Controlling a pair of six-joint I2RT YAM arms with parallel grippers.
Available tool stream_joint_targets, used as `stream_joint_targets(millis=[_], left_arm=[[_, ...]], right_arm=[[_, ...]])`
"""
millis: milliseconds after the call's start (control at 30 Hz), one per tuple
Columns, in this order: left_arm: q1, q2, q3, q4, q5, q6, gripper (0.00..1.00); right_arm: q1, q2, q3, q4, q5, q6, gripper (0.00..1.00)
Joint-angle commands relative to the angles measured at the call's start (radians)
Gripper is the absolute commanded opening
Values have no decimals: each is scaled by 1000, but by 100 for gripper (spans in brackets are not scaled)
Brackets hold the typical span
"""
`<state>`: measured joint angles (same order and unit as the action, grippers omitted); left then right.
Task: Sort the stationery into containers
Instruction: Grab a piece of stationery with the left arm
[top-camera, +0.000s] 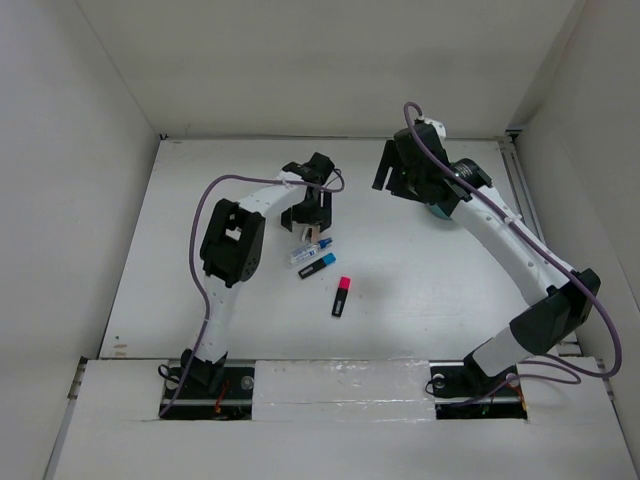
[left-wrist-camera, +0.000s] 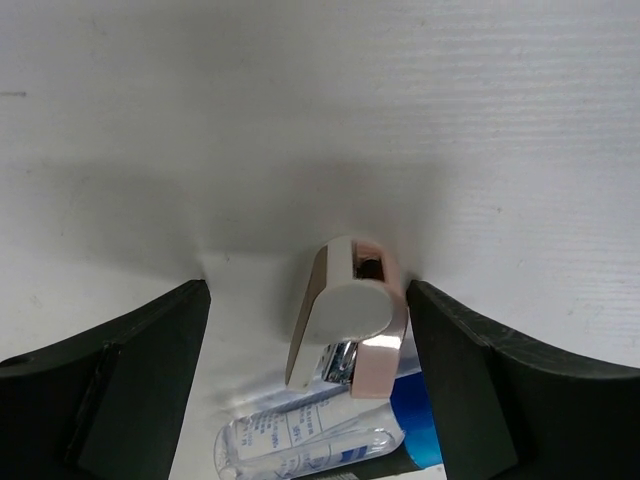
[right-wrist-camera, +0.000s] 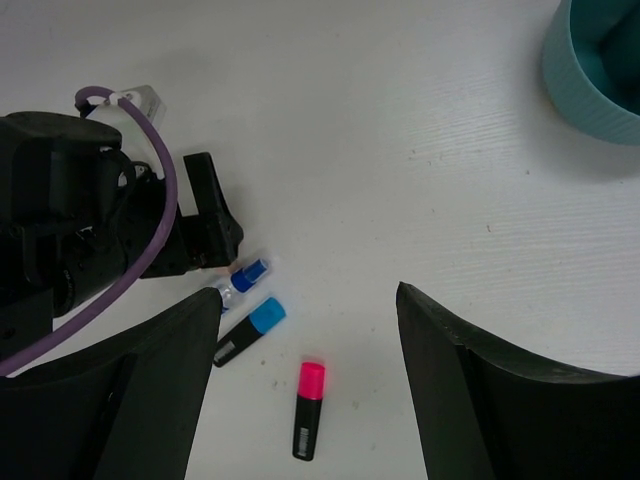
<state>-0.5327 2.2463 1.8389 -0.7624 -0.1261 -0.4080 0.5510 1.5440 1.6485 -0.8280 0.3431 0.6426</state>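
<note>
A tan and pink block (left-wrist-camera: 345, 310) stands between the fingers of my left gripper (left-wrist-camera: 308, 290), which is open around it; the right finger (left-wrist-camera: 470, 380) is very close to it. The block leans over a clear blue-capped tube (left-wrist-camera: 300, 440). From above, the left gripper (top-camera: 307, 222) is low, just behind the tube (top-camera: 310, 251), with a blue-capped black highlighter (top-camera: 317, 266) and a pink-capped one (top-camera: 341, 297) nearby. My right gripper (right-wrist-camera: 308, 300) is open and empty, high above the highlighters (right-wrist-camera: 308, 410). The teal cup (right-wrist-camera: 590, 70) sits at the right wrist view's top right, mostly hidden under the right arm from above (top-camera: 440, 212).
White walls close in the table (top-camera: 420, 300) at the back and both sides. The left arm's body and purple cable (right-wrist-camera: 150, 170) fill the left of the right wrist view. No eraser is in view.
</note>
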Motion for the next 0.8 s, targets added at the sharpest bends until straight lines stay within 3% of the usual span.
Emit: stream_joint_targets(millis=[0,467,767], left_arm=[[-1,-103,-71,-29,-18,0,77],[-1,-266,-337,38,17,0,77],[-1,-238,-273,84,16,50,78]], right_arm=[[9,-13,25,52,-3,-15,76],[47,-22,5,79,-3,3,76],[56,-13,5,79,-3,3,76]])
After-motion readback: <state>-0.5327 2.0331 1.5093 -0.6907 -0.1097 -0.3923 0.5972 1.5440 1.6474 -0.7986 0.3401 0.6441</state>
